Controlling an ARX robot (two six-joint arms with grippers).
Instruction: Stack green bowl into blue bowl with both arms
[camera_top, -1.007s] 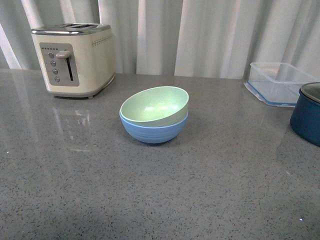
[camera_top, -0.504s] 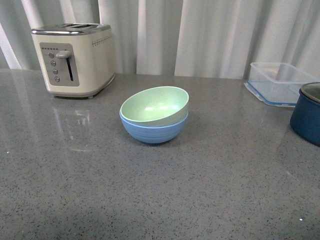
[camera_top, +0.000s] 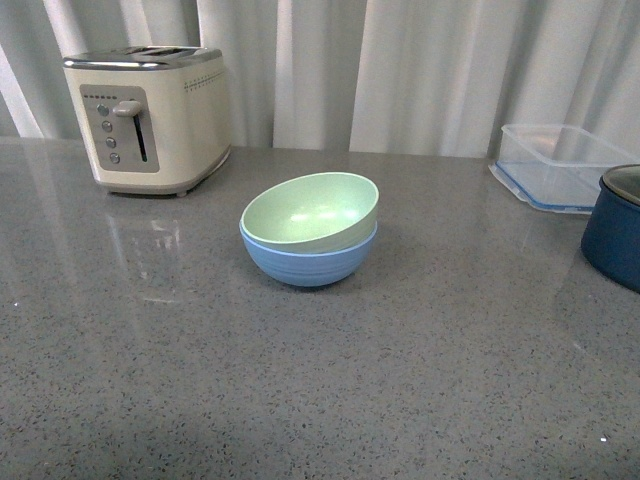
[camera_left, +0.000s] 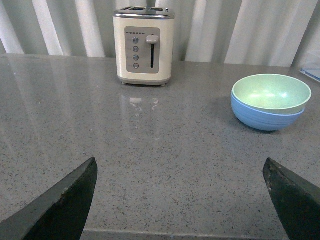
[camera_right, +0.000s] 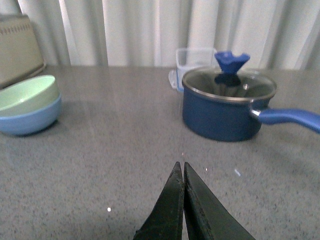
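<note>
Black fingers pressed tight together, that's the right gripper (camera_right: 183, 172) hanging over bare grey counter (camera_top: 420, 380) at the bottom centre of its wrist view, while the left gripper (camera_left: 182, 197) is spread wide, one fingertip in each lower corner of its view, holding nothing. Centre of the front view, the green bowl (camera_top: 310, 211) sits nested in the blue bowl (camera_top: 308, 262), tilted slightly, with a cream toaster (camera_top: 148, 118) upper left. Far right, a clear container (camera_top: 555, 165) and a navy pot (camera_right: 227, 107) with glass lid.
</note>
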